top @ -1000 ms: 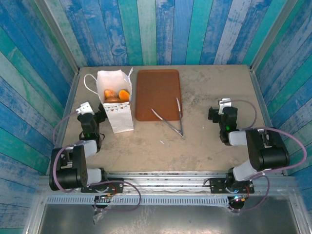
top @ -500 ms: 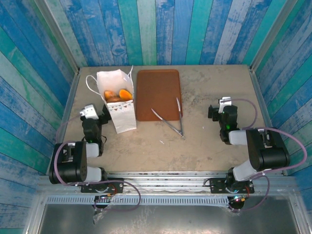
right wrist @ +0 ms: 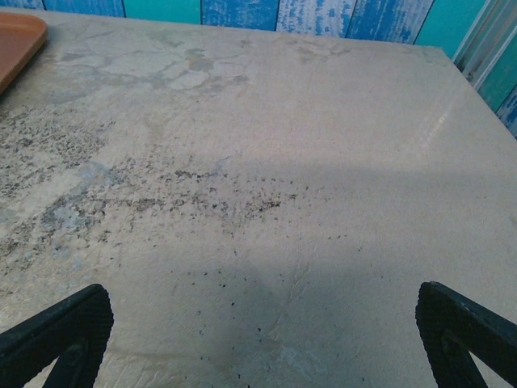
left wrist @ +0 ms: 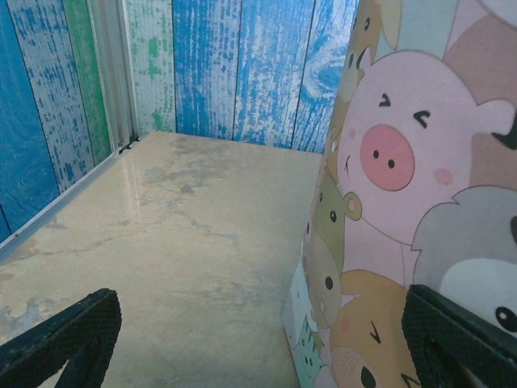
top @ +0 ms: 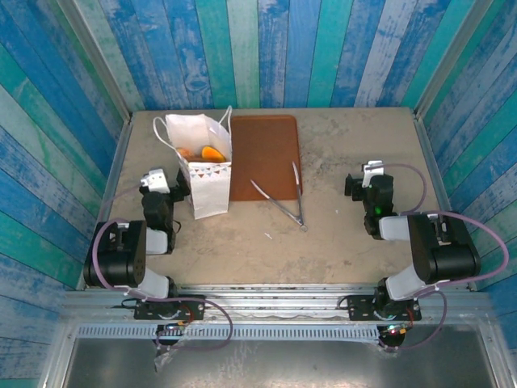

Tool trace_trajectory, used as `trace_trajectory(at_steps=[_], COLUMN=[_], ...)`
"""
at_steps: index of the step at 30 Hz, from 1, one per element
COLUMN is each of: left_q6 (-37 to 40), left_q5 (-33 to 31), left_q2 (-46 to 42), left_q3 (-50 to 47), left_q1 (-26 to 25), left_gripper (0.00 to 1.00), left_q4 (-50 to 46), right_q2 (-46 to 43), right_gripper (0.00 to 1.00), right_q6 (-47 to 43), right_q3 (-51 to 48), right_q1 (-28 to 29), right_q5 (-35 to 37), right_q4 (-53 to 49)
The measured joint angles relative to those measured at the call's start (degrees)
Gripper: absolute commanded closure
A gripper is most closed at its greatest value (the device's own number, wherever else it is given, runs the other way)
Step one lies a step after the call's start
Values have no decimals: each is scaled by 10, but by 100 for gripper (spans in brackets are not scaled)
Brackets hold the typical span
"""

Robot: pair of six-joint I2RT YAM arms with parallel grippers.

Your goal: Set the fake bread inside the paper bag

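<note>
**Status.** The task is looking done or very nearly done. All the fake bread (top: 202, 152) on view is sitting inside the paper bag (top: 207, 184). Orange and brown pieces are showing through its open mouth, but the count is not readable. By this reading, only backing away is remaining.

**Items, left to right, placed against the paper bag.**

1. Left wall (top: 113, 174): running well left of the bag, with a strip of bare desk (top: 339, 137) lying between.
2. Left end effector (left wrist: 258, 314): sitting low just left of the bag and pointing at its side. The jaws are standing wide apart and gripping nothing. The bag's cartoon-animal panel (left wrist: 404, 186) is crowding the right finger; whether it is touching, I cannot tell.
3. Paper bag: standing upright toward the back left of the desk, handles rising. From above its right side is reaching the board; whether they are touching is unclear.
4. Brown board (top: 265, 153): lying flat just right of the bag.
5. Tongs (top: 277, 203): lying right of the bag, spread open, tips resting over the board's near edge.
6. Right end effector (right wrist: 262, 319): hovering low well right of the bag, jaws wide apart, holding nothing.

**Room.** A broad stretch of bare desk is lying right of the tongs. Left of the bag the gap is tight, so any retreat is calling for care against tipping it.
</note>
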Motion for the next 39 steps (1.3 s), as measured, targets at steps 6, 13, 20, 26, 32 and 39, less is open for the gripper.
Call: trace_trajectory(at_steps=[6,13,20,26,32,39], left_q6=[1,2,11,14,14,14], left_q5=[-3,-4,3,7,9,9], left_q2=[0,0,0,0,0,0], left_q3=[1,1,3,3,3,3], left_q1=[-1,-1,-1,-1,-1,-1], left_gripper=[6,6,6,6,6,6], left_q4=[-15,-19,-23,-24,-24,-24], right_q2=[0,0,0,0,0,0], right_gripper=[0,0,0,0,0,0], right_q6=[0,-2,-2,-2,-2,-2], right_q3=[0,0,0,0,0,0], right_q1=[0,0,0,0,0,0], right_q5=[0,0,0,0,0,0], right_q4=[0,0,0,0,0,0])
